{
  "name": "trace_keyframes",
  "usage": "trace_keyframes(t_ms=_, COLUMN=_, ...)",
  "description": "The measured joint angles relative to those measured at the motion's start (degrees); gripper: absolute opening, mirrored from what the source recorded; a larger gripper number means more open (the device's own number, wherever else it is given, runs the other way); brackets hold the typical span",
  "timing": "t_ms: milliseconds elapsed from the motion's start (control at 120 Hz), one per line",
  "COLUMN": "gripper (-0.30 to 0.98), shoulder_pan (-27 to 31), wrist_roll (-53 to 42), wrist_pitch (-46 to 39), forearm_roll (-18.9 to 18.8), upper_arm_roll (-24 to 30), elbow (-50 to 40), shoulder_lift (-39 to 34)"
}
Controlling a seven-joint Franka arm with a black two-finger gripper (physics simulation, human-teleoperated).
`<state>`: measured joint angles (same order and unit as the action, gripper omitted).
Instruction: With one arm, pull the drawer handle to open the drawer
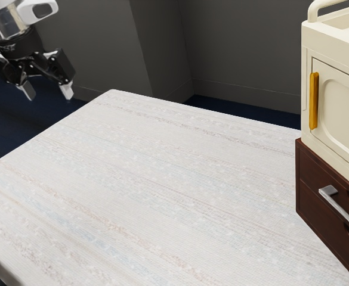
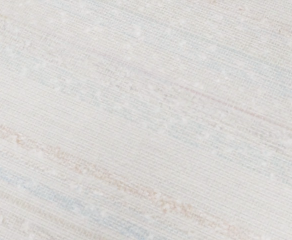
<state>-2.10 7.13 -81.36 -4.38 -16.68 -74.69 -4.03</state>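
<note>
Your gripper [image 1: 48, 90] spread wide at the exterior view's left, well apart from the silver handle [image 1: 344, 209] on your brown drawers [image 1: 312, 168] at its right, cream cabinet [image 1: 336, 55] on top, pale tabletop [image 1: 162, 179] between.

Walls [image 1: 240, 47]: dark grey, angled, with matching skirting [image 1: 246, 96]
Floor [image 1: 19, 125]: deep blue beyond the desk [image 1: 162, 179]
Desk: whitish, faintly streaked blue and rust

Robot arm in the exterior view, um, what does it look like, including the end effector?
The arm has smooth, rounded casing in white and shiny silver-grey, with a dark oval inset on a white part. The end effector is black, with angular, jointed-looking sides and two fingers ending in pale grey, blocky tips.
</note>
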Motion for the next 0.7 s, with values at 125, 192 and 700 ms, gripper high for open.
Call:
trace_keyframes(t_ms=125, gripper=0.69, shoulder_pan=-2.1, wrist_roll=0.1, wrist_pitch=0.0, forearm_roll=-0.1, upper_arm_roll=0.1, elbow=0.2, shoulder_lift=0.3)
trace_keyframes(t_ms=192, gripper=0.69, shoulder_pan=-3.0, wrist_roll=0.1, wrist_pitch=0.0, forearm_roll=0.0, upper_arm_roll=0.4, elbow=0.0, shoulder_lift=0.4)
trace_keyframes(t_ms=700, gripper=0.69, shoulder_pan=-7.2, wrist_roll=-3.6, wrist_pitch=0.0, forearm_roll=-0.4, upper_arm_roll=0.6, elbow=-1.5, shoulder_lift=0.4)
